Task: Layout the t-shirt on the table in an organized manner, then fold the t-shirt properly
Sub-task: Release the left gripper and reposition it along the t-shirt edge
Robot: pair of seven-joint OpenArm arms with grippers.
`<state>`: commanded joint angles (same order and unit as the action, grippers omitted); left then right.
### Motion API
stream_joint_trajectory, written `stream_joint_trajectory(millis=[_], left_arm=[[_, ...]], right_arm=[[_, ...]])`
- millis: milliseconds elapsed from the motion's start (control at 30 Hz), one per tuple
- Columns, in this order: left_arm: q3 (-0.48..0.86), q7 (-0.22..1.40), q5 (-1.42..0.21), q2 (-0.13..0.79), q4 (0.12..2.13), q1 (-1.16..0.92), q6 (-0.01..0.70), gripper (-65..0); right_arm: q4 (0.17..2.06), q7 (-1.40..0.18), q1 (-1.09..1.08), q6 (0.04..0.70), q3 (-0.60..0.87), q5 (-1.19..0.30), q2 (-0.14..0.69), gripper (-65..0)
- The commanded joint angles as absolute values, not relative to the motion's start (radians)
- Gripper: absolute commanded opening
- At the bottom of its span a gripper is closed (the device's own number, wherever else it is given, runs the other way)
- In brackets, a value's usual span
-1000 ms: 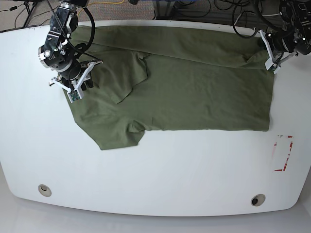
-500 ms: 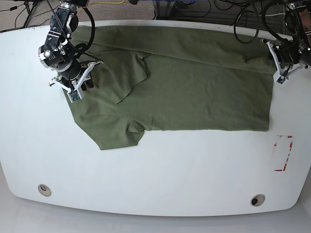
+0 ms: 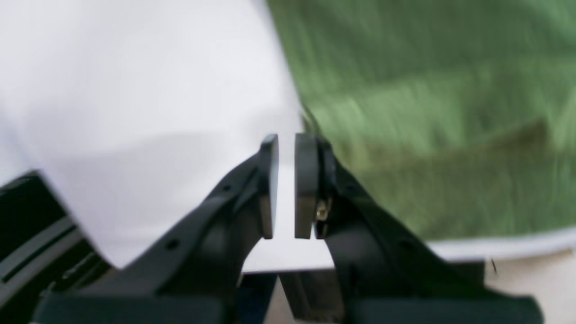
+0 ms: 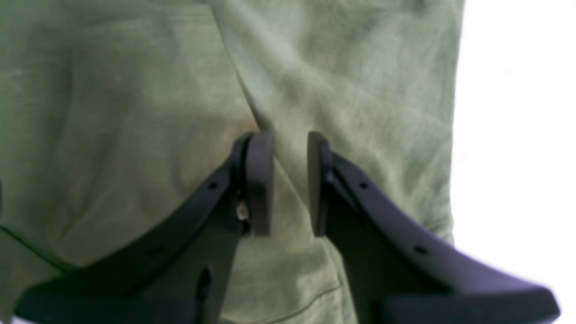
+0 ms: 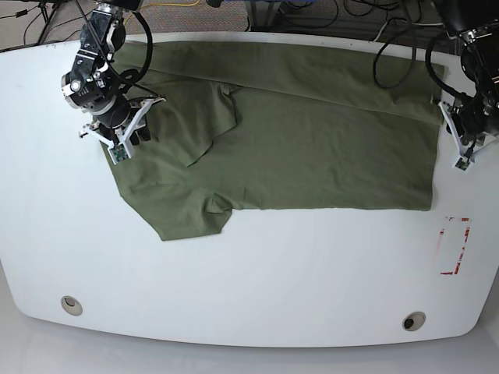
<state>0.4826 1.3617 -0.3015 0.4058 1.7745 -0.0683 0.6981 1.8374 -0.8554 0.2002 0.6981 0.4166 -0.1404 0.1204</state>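
L claw (image 3: 286, 186) narrow gap, empty, R claw (image 4: 290, 182) open over t-shirt (image 5: 312, 132)

Plain olive-green t-shirt (image 5: 312, 132), glossy white table (image 5: 234, 280), red tape rectangle (image 5: 454, 246)

No readable text, labels, brands or numbers in any view. The t-shirt (image 5: 296, 140) is plain, no print. The table (image 5: 257, 273) carries only a red tape rectangle (image 5: 454, 245) near its right edge, an outline with no lettering. Small green tags on the gripper mounts are too small to read. Both wrist views are blurred, nothing legible there.
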Motion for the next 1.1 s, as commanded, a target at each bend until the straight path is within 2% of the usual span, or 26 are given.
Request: stream_joint_trajectory(millis=[333, 533, 700, 933, 1100], left_arm=[[0.478, 1.366, -0.297, 0.406, 1.833, -0.125, 0.698, -60.8], [0.478, 1.366, -0.409, 0.401, 1.859, -0.211, 0.698, -60.8], [0.478, 1.363, -0.441, 0.398, 1.850, -0.228, 0.698, -60.8], [0.478, 1.337, -0.441, 0.398, 1.733, -0.193, 0.698, -60.8], [0.476, 1.276, -0.441, 0.415, 1.570, -0.128, 0.698, -60.8]], right_arm=[[1.837, -0.819, 0.209, 0.698, 0.417, -0.140, 0.120, -52.6], [1.837, -0.819, 0.209, 0.698, 0.417, -0.140, 0.120, -52.6], [1.837, -0.817, 0.209, 0.698, 0.417, -0.140, 0.120, -52.6], [1.837, -0.816, 0.209, 0.698, 0.417, -0.140, 0.120, -52.6], [1.837, -0.816, 0.209, 0.698, 0.415, -0.140, 0.120, -52.6]])
